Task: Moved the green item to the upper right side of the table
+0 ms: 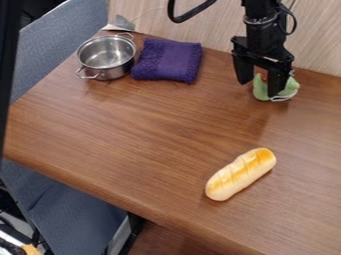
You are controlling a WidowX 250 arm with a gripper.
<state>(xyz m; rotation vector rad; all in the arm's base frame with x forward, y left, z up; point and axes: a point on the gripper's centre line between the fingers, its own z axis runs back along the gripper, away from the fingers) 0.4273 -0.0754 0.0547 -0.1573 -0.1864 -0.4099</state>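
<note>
Green, soft-looking item with a white cord [259, 88] is seen in the camera view at the upper right of the brown wood-grain table [133, 129], near its far edge, with the cord looped at its lower right. It is overlapped by one finger of the black two-finger gripper [259, 89], which is pointed down over it from the top edge; the fingers are spread apart and released, with part of the item seen between them. A small orange-red patch is seen between the fingers, above the green. At the upper left, a shiny metal pot with two loop handles [106, 54] is set just beside a folded purple towel [168, 60]. A golden-brown toy bread loaf with scored lines [240, 174] is placed at a diagonal at the lower right, well apart from the towel. The table is backed by a pale wood-grain panel [319, 52].
</note>
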